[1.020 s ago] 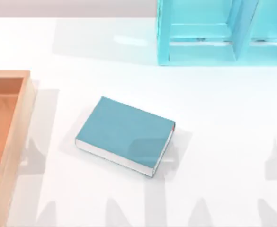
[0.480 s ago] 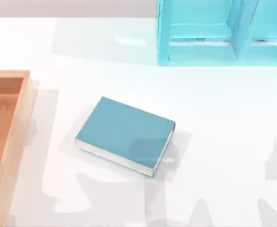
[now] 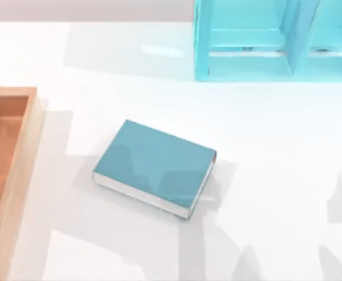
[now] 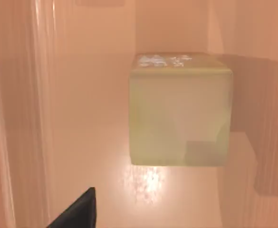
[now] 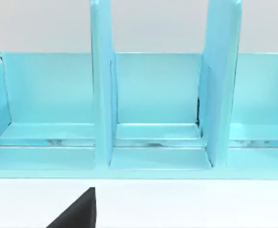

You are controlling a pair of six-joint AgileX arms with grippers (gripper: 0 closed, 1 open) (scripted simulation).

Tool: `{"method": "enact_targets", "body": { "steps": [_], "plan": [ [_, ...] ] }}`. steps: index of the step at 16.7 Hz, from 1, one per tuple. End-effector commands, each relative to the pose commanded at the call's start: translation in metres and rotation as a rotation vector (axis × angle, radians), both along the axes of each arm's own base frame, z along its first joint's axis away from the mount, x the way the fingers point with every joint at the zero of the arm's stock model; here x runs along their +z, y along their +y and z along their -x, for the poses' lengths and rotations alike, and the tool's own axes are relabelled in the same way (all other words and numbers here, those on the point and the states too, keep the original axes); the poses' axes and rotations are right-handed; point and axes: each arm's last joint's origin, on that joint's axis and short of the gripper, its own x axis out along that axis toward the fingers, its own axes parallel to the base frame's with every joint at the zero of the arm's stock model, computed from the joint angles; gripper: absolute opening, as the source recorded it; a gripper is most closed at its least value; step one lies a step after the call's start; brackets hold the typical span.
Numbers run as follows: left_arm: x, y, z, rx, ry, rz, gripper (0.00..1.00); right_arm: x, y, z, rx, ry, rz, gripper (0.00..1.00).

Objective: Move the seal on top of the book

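Since one second ago, the dark part of the left arm at the top view's left edge, over the tray [image 3: 20,153], has left that spot, and grey arm shadows have spread across the table [image 3: 276,152] onto the book [image 3: 153,164]. The book has not moved: it lies flat near the table's centre, turned at an angle, teal cover up, white page edges facing the near side, its cover bare. In the left wrist view the seal [image 4: 180,109] stands upright on the tray floor, close to the tray walls, with a pale mark on its top face. The left gripper [image 4: 77,213] shows as a dark wedge at the frame edge, clear of the seal; whether it is open or closed cannot be told. The right gripper [image 5: 77,213] faces the cyan shelf [image 5: 153,95] at the table's far right; its state cannot be told either.
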Motion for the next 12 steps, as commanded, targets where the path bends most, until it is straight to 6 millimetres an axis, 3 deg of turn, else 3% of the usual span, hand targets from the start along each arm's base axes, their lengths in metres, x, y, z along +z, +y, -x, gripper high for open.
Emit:
{"method": "enact_targets", "body": {
  "steps": [4, 12],
  "plan": [
    [-0.012, 0.016, -0.026, 0.0, 0.113, 0.027, 1.0, 0.0, 0.0, 0.0, 0.0, 0.0, 0.0, 1.0],
    [-0.017, 0.016, -0.029, -0.002, 0.124, 0.03, 1.0, 0.0, 0.0, 0.0, 0.0, 0.0, 0.0, 1.0]
  ]
}}
